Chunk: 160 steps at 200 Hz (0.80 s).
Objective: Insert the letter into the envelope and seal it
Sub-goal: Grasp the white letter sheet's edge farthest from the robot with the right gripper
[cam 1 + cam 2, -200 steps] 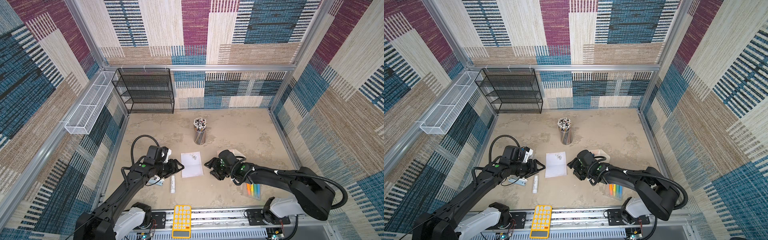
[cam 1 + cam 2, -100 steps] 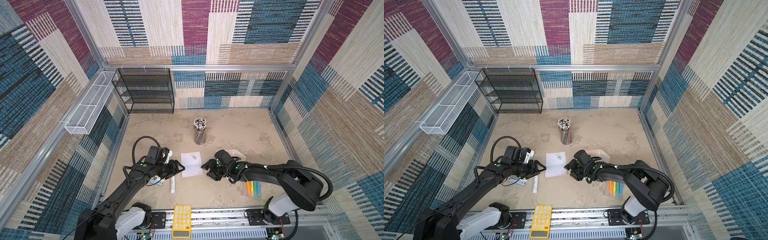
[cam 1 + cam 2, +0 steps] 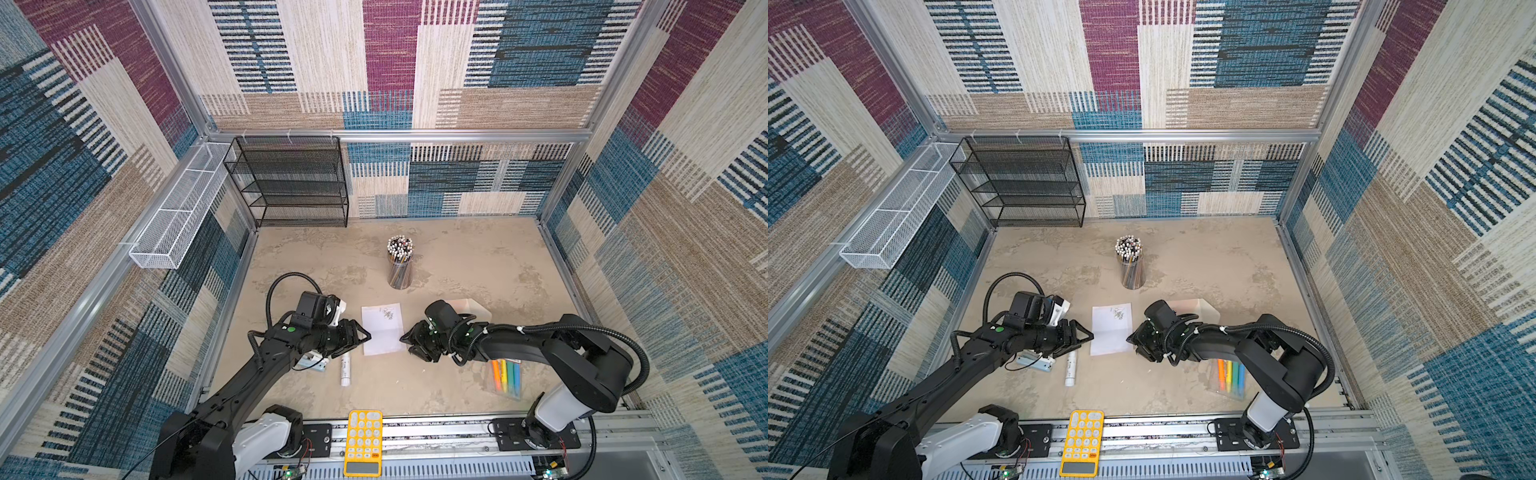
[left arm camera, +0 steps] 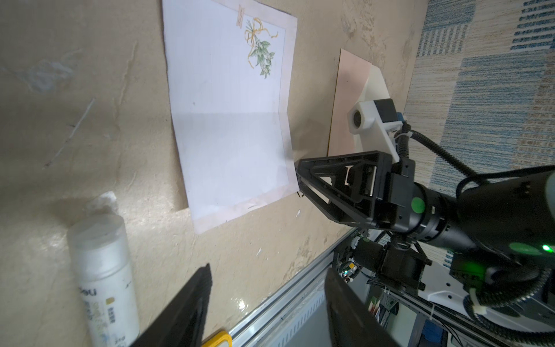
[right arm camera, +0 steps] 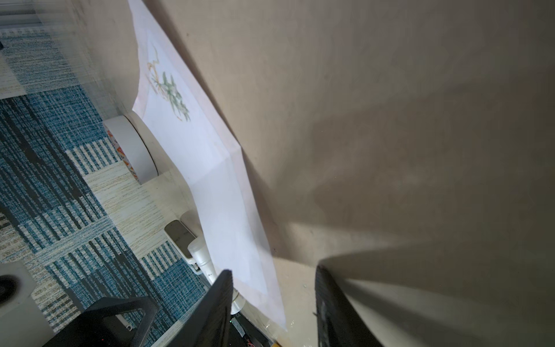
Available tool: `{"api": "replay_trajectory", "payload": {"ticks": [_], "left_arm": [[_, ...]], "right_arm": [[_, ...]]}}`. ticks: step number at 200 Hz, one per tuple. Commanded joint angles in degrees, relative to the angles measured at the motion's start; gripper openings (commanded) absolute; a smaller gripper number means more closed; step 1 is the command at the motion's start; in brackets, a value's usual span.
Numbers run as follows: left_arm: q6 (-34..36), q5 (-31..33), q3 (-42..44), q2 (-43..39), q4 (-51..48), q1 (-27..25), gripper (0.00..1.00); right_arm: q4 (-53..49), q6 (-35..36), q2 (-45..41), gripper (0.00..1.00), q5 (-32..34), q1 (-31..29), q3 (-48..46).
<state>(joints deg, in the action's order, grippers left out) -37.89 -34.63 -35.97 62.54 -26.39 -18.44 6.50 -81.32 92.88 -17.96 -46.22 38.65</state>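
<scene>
Centrally on the table (image 3: 478,257), the letter (image 3: 382,328) is seen lying flat. Its flower sprig (image 4: 261,57) is resolved only in the wrist views. The envelope (image 4: 345,99), near its right, is half hidden by the right arm (image 3: 511,345) in both top views. Left gripper (image 4: 268,269) is held wide, empty; right gripper (image 5: 274,268) is parted at the letter's right edge.

I am seeing the envelope (image 3: 471,306) lying mostly hidden behind the right arm (image 3: 498,349) in both top views; the letter (image 4: 228,126) is running off the left wrist view's edge.
</scene>
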Motion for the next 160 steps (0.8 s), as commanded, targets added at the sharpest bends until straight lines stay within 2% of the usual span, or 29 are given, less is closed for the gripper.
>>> {"api": "replay_trajectory", "payload": {"ticks": [1,55,118,141,160], "left_arm": [[-0.1,-0.6,-0.1,0.2,0.7,0.0,0.63],[1.7,0.2,-1.2,-0.4,-2.3,0.0,0.63],[3.0,0.9,-2.9,-1.4,-5.2,0.0,0.63],[5.2,4.0,-5.4,-1.1,-7.8,0.1,0.63],[8.5,5.7,-8.5,-1.3,-11.7,0.0,0.63]], "right_arm": [[2.3,1.3,1.2,0.45,-1.7,-0.1,1.0],[1.8,1.6,2.8,0.36,-2.3,-0.2,2.0],[-1.7,2.7,1.1,0.11,-0.1,-0.1,3.3],[-5.8,5.8,-0.5,0.04,1.4,0.1,5.3],[-12.2,11.1,-2.0,0.00,2.5,1.1,8.8]]}}
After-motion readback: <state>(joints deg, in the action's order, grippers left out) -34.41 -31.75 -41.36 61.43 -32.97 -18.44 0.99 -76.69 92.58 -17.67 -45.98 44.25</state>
